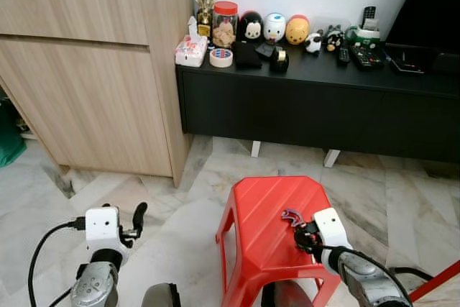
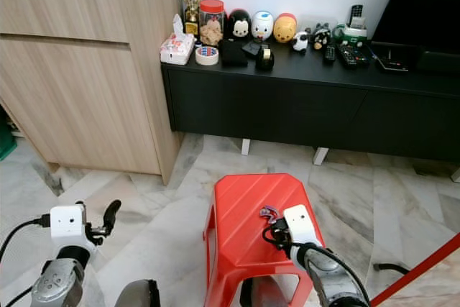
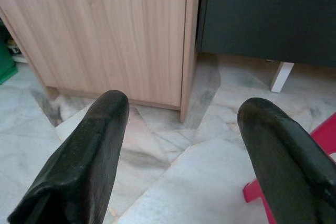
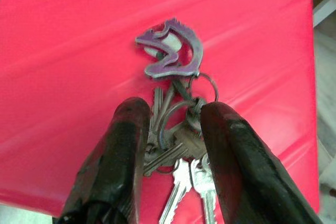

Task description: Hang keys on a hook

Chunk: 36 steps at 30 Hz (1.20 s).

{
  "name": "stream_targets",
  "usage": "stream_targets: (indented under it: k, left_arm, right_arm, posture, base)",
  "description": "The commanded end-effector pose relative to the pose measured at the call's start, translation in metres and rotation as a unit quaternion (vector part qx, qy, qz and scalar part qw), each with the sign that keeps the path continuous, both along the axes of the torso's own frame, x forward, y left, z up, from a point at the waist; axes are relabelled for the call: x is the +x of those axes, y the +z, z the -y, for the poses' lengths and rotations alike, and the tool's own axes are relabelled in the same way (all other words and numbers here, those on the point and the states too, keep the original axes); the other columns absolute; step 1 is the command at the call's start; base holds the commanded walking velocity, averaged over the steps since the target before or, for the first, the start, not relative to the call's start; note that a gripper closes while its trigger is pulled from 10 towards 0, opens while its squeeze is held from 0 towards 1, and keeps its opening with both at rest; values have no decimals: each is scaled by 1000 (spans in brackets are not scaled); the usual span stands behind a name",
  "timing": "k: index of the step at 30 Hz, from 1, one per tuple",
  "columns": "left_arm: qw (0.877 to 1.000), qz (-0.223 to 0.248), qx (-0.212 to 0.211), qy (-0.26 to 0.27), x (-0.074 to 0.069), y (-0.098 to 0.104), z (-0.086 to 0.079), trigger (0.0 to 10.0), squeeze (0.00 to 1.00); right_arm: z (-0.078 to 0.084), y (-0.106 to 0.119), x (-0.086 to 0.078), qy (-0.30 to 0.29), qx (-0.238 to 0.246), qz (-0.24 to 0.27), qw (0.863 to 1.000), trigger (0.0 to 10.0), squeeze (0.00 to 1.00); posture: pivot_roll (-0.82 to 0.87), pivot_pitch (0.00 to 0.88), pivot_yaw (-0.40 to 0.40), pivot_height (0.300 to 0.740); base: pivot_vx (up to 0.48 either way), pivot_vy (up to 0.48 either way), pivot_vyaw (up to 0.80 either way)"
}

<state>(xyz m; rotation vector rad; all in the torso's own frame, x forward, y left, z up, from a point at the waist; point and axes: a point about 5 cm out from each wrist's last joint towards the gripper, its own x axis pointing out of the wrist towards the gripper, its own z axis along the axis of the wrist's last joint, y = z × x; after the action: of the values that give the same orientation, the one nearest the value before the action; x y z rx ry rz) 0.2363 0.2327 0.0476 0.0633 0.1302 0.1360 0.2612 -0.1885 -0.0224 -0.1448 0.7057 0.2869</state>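
The bunch of keys (image 4: 176,140) lies between the two black fingers of the right gripper (image 4: 173,145), which is closed in on its rings and key heads over the top of the red plastic stool (image 1: 266,213); whether the bunch is already lifted clear of the seat or just resting on it cannot be told. By my reading the pick-up is at most half made, and everything after it is left: raising the keys, carrying them off, finding a hook and slipping a ring over it. No hook is visible from here. The bunch itself is several silver and dull grey keys on linked split rings, their blades pointing back toward the wrist, with a flat purple metal charm (image 4: 173,51) of curling outline lying just beyond the fingertips. The left gripper (image 3: 184,145) hangs idle off to the side of the stool, its fingers spread wide with nothing between them, above the marble floor (image 3: 157,156).
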Motion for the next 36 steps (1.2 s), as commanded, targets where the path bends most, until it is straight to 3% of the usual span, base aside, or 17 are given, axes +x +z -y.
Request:
stream_targets:
  k: [1, 10, 36]
  left_arm:
    - [1000, -1, 3, -3, 1, -2, 4, 10000, 0]
    - [1000, 0, 2, -4, 2, -2, 5, 10000, 0]
    - [1000, 3, 6, -8, -2, 1, 6, 10000, 0]
  right_arm:
    - [2, 0, 1, -6, -2, 2, 1000, 10000, 0]
    - [3, -3, 3, -8, -20, -3, 1000, 10000, 0]
    - [-9, -4, 10, -25, -13, 5, 1000, 10000, 0]
  posture:
    - [66, 0, -96, 598]
    - [65, 0, -95, 598]
    - [87, 0, -87, 598]
  base:
    - [0, 0, 0]
    - [0, 0, 0]
    - [0, 0, 0]
